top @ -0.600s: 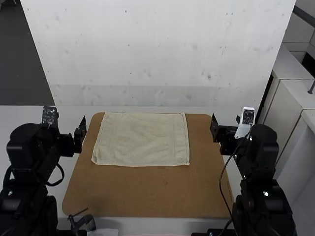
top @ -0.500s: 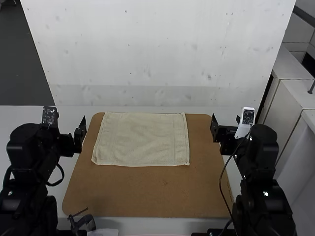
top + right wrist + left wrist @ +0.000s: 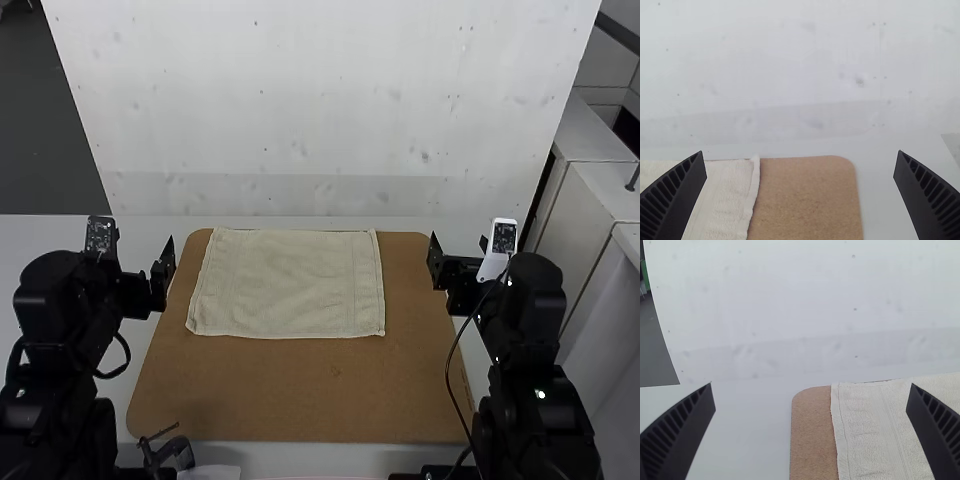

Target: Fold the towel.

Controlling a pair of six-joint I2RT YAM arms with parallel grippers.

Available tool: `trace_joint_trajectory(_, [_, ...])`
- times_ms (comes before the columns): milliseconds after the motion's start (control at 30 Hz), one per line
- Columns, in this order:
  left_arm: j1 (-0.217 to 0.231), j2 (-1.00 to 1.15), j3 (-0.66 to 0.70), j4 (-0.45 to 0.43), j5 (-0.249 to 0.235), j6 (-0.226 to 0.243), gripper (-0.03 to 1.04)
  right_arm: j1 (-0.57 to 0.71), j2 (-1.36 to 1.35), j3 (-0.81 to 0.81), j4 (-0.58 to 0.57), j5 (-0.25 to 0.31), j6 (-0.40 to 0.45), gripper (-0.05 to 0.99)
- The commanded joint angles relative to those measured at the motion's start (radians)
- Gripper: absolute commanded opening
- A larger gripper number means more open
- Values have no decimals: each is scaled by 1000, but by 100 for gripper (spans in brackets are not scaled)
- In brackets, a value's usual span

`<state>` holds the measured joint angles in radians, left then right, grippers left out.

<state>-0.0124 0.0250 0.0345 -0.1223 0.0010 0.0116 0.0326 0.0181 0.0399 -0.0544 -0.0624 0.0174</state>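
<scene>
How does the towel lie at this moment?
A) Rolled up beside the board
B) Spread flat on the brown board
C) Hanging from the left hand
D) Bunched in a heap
B: the towel lies spread out, its four corners apart, on the far part of the brown board.

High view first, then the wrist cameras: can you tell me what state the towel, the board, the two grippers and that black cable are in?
Towel: spread flat, lightly rumpled, held by neither gripper.
Brown board: lying flat, partly covered by the towel.
Left gripper: open, empty.
Right gripper: open, empty.
Black cable: hanging in a loose curve beside the right arm.
</scene>
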Motion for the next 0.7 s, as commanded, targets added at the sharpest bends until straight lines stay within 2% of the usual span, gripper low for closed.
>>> trace_joint_trajectory(0, [6, -14, 13, 10, 24, 18, 99, 9, -18, 18, 8, 7, 1, 96])
trace_joint_trajectory(667, [9, -14, 16, 10, 16, 11, 99, 9, -18, 18, 8, 7, 1, 96])
